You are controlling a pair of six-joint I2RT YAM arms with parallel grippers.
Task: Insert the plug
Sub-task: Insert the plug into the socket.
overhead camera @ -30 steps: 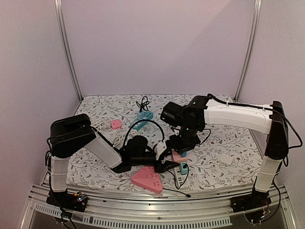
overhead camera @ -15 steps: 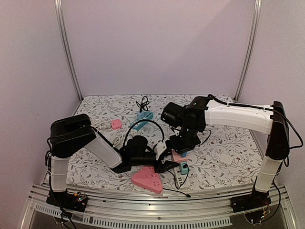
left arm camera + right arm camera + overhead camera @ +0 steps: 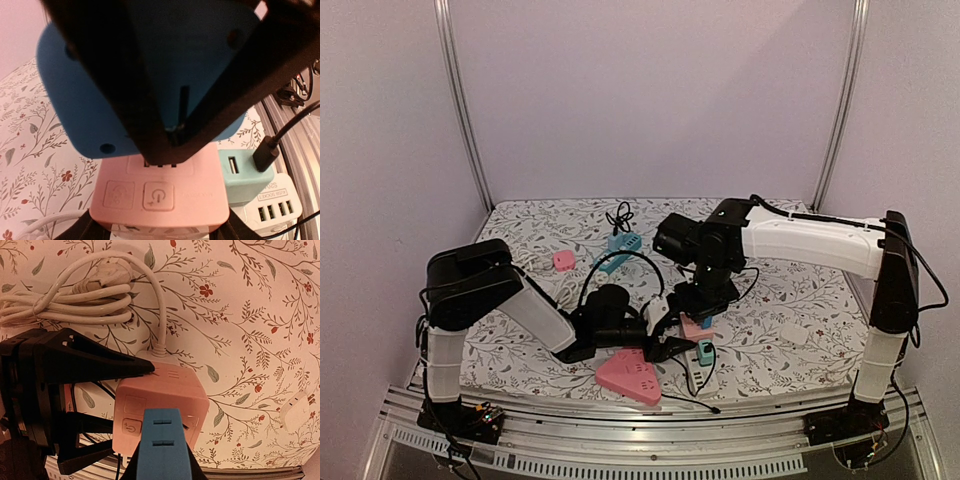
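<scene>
Floral-print counter [image 3: 790, 330], two arms reaching in toward the middle front.

Right arm [image 3: 810, 240]: long white link crossing from the right post, wrist bent down over the centre. Left arm [image 3: 535, 315]: low, laid out along the counter toward the same spot.

Pink triangular power strip [image 3: 628, 378] at the near edge, just in front of the left arm's wrist. Teal power strip [image 3: 620, 245] well back, with a dark cord. White power strip [image 3: 272, 212] beside the work spot, with a teal adapter [image 3: 245, 172] standing on it; a black cable connector [image 3: 265, 152] at the adapter's upper right corner.

White cord bundle [image 3: 75, 300] coiled on the counter; one strand runs to the pink socket cube [image 3: 170, 395].

Left gripper [image 3: 134, 410]: narrowed onto the pink socket cube, one black finger against its upper left edge, one below, so the cube is clamped.

Right gripper [image 3: 698, 308]: clamped on the blue plug [image 3: 161, 445], fingers pressed to both sides.

Blue plug sits directly over the cube's socket face, lower edge at the cube. Cannot tell whether the pins have entered; the plug body hides them.

Small pink piece [image 3: 563, 260] off to the left rear. Small white plug [image 3: 296, 407] lying alone, right of the cube.
</scene>
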